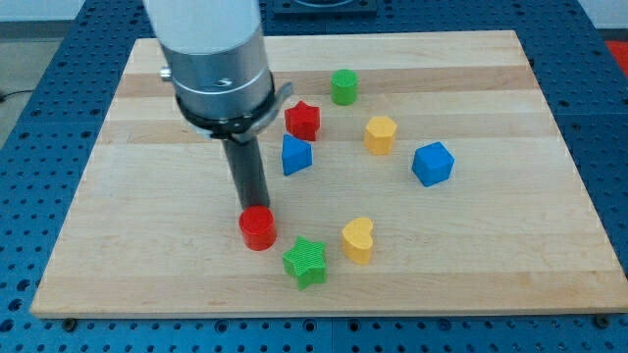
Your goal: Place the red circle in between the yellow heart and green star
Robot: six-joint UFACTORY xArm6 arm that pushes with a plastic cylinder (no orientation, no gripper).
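The red circle (258, 228) lies on the wooden board, left of centre near the view's bottom. My tip (253, 208) touches its upper edge, just above it in the view. The green star (305, 262) lies right and slightly below the red circle, close to it. The yellow heart (358, 240) lies right of the green star, a small gap between them. The red circle is left of both, not between them.
A red star (302, 121), a blue triangle-like block (295, 155), a green cylinder (343, 87), a yellow hexagon (381, 134) and a blue cube (433, 164) lie in the board's upper middle and right. The board's front edge (314, 312) is near the green star.
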